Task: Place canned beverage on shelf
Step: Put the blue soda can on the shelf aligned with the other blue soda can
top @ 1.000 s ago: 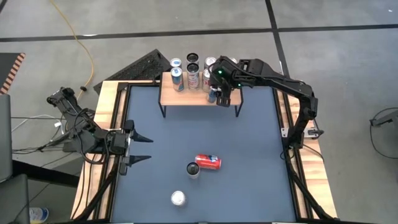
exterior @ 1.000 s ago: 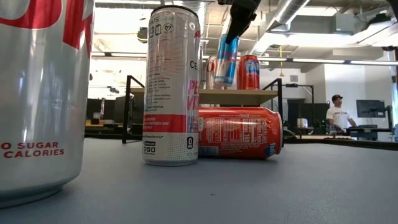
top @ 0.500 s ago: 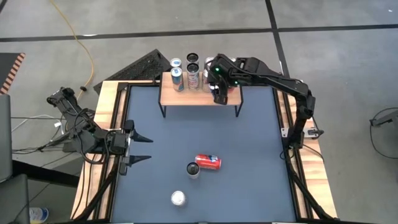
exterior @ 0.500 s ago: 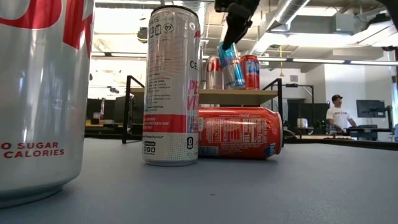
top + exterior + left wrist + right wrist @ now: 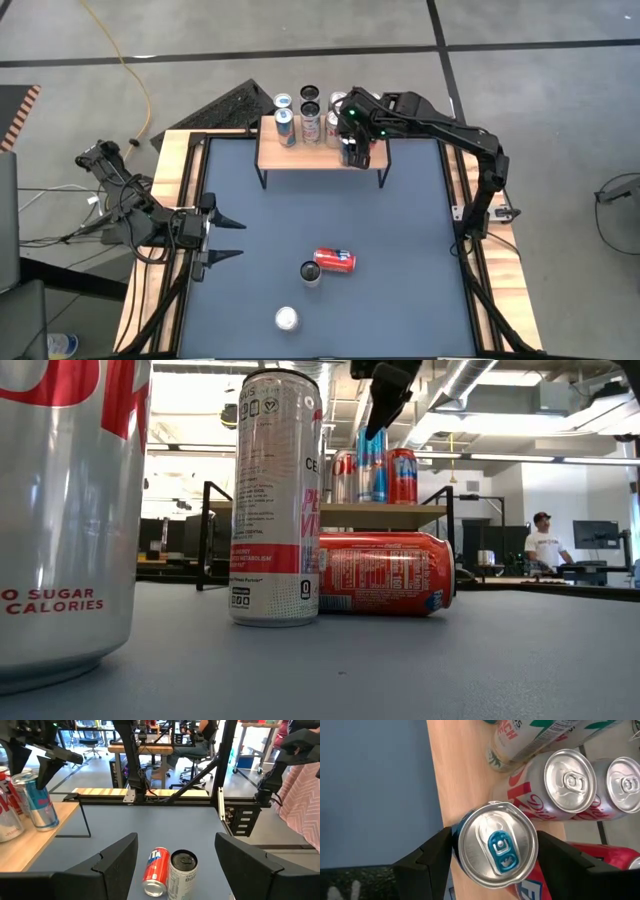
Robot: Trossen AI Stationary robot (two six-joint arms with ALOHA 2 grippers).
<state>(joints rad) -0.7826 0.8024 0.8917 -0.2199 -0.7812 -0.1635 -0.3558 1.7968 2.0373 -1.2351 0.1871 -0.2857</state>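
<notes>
Tilted a moment ago, the blue can [image 5: 372, 466] now stands upright at the shelf's [image 5: 300, 157] right end, right gripper [image 5: 351, 150] jaws around it; the left gripper [image 5: 222, 237], jaws wide, waits at the surface's [image 5: 400, 280] left edge.

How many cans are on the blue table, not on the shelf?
3: red can lying mid-table, tall white can upright beside it, silver can near the front edge. None seems hidden.

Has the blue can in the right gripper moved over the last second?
Yes. In the low view the blue can was raised and tilted above the shelf; now it stands upright on it, the right gripper around its top.
</notes>
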